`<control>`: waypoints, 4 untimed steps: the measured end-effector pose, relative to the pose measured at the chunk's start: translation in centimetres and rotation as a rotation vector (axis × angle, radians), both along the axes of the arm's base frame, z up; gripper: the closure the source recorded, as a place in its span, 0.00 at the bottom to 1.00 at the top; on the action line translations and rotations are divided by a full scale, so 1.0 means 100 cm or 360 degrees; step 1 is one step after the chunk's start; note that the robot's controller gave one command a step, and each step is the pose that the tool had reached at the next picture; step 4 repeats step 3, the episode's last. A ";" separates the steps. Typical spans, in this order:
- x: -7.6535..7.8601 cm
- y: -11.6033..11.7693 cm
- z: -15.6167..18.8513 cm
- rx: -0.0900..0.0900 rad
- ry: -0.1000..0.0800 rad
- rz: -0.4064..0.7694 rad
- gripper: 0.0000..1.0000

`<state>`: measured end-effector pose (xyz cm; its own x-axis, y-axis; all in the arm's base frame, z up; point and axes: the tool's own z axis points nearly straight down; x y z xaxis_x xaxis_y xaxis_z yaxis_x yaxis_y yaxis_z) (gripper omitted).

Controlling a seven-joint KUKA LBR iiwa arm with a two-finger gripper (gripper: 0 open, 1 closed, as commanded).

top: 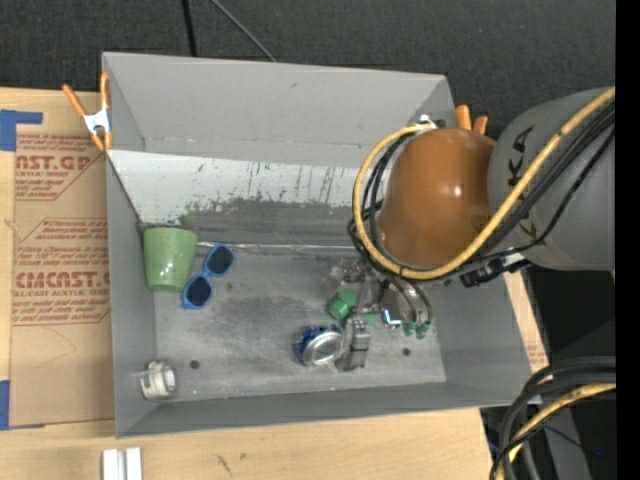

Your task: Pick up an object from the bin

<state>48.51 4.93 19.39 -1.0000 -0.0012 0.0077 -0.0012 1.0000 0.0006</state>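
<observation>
My gripper [355, 346] hangs low over the bin's front right part, under the arm's orange cover. One fingertip sits right beside a crushed blue and silver can [318, 347] on the bin floor. A small green thing [346, 303] shows just behind the fingers, partly hidden by the gripper. Another small green piece [417, 329] lies to the right of the gripper, half under its body.
A light green cup [168, 256] lies on its side at the left wall. Blue sunglasses [206, 275] lie next to it. A small white cap-like thing [157, 378] rests in the front left corner.
</observation>
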 end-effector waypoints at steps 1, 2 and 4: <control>0.013 0.000 -0.104 -0.0001 -0.0001 0.0105 0.00; 0.016 0.000 -0.099 0.0001 -0.0017 0.0103 1.00; 0.048 0.011 0.008 0.0001 -0.0031 0.0137 1.00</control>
